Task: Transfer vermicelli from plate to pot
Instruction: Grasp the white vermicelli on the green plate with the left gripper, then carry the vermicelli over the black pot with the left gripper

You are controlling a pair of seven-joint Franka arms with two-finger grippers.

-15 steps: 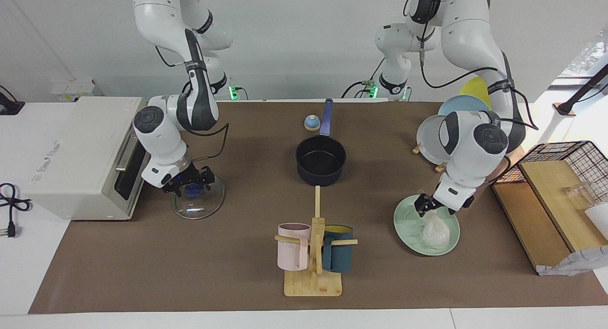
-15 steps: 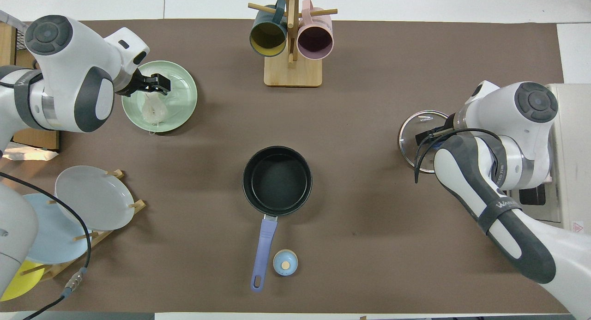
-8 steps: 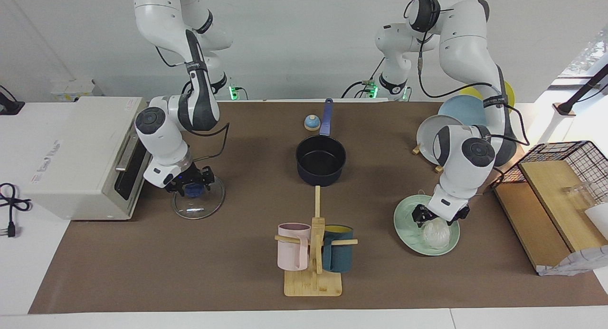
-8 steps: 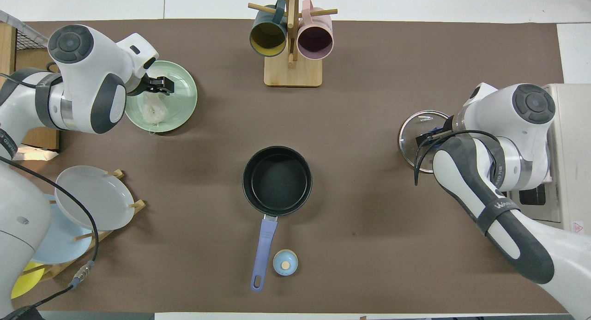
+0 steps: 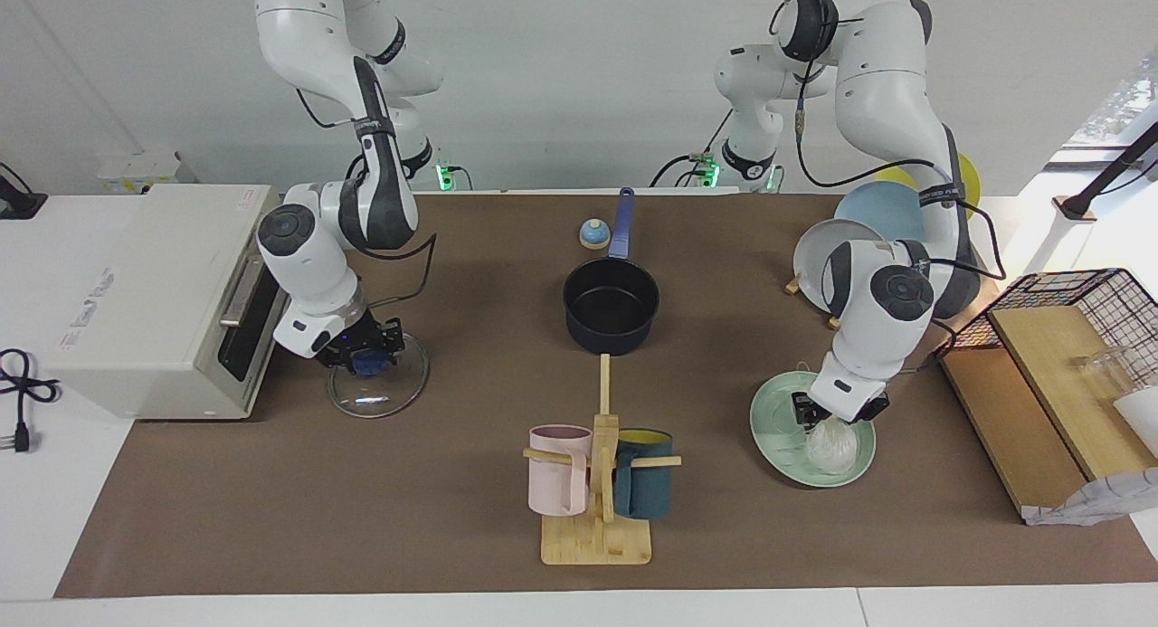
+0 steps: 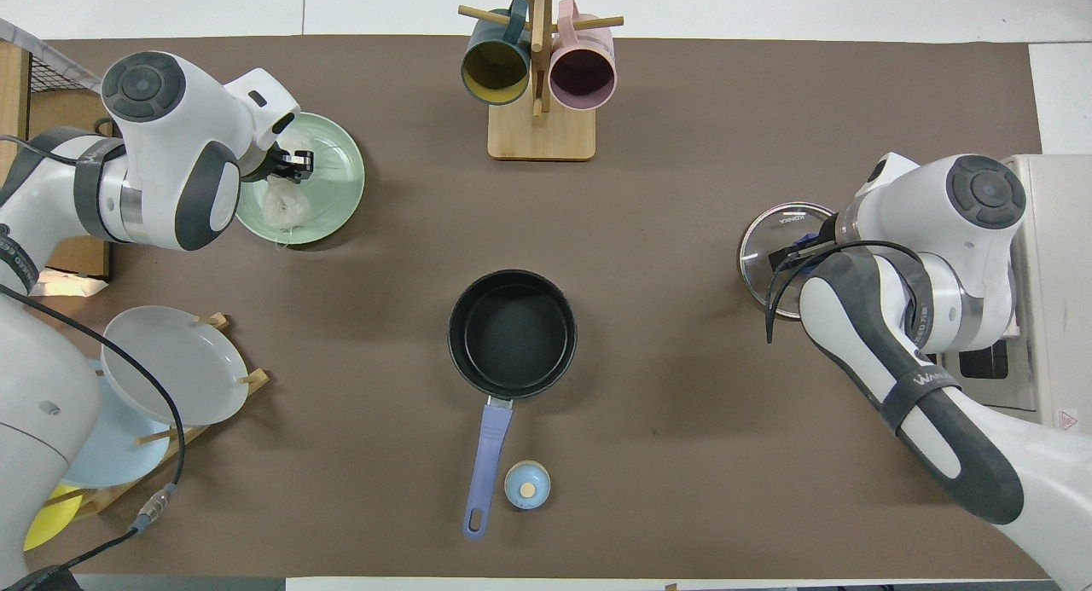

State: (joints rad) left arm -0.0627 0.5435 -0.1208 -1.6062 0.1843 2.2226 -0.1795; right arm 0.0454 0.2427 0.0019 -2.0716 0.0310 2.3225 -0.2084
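Finish closing the left end effector (image 5: 826, 413) on the noodles (image 5: 832, 441) in the green plate (image 5: 769, 428), then lift straight up slowly so trailing strands clear the rim before crossing to the pot (image 5: 611, 306).

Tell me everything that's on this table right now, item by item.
vermicelli: two joined bundles, translucent white, on the plate
plate: one, pale green, toward the left arm's end
pot: one, navy with a blue handle, mid-table, empty
small dome: one, blue, beside the pot's handle
glass lid: one, clear with a blue knob, beside the oven
oven: one, white, at the right arm's end
mugs: two, pink and teal, hung on a wooden stand
racked plates: three, grey, blue, yellow
wire basket: one, black
left gripper: part open, closing on the vermicelli
right gripper: at the lid's knob
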